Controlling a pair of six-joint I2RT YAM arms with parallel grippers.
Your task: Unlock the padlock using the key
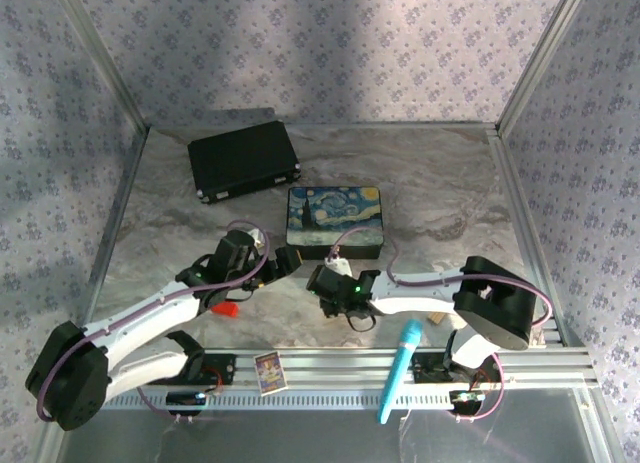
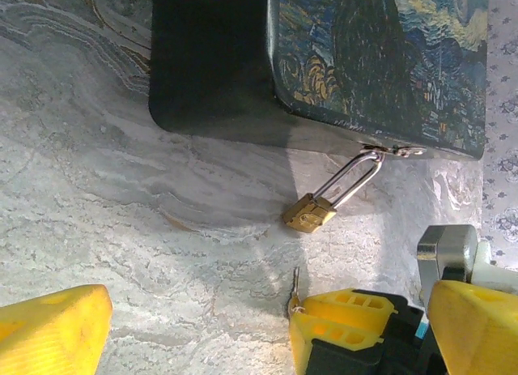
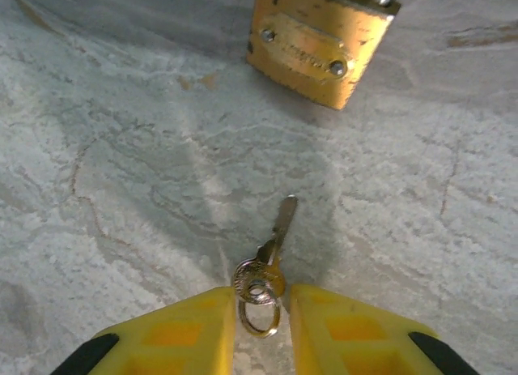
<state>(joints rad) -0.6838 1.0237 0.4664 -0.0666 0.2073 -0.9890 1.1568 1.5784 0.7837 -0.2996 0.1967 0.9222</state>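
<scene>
Yellow right pincer point(image 3: 261, 318) looks clamped on key point(image 3: 279, 229) bow, grip partly cropped | key blade over marble desk point(image 3: 121, 189), pointing at brass padlock point(image 3: 320, 43), near, not touching | padlock shackle hooked in painted tin box point(image 2: 380, 59) hasp | left pincer point(image 2: 271, 310) fingers wide apart

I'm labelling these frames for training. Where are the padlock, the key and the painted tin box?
padlock point(image 3: 320, 41): right wrist view, brass body.
key point(image 3: 283, 221): right wrist view, blade.
tin box point(image 2: 380, 59): left wrist view, painted lid.
</scene>
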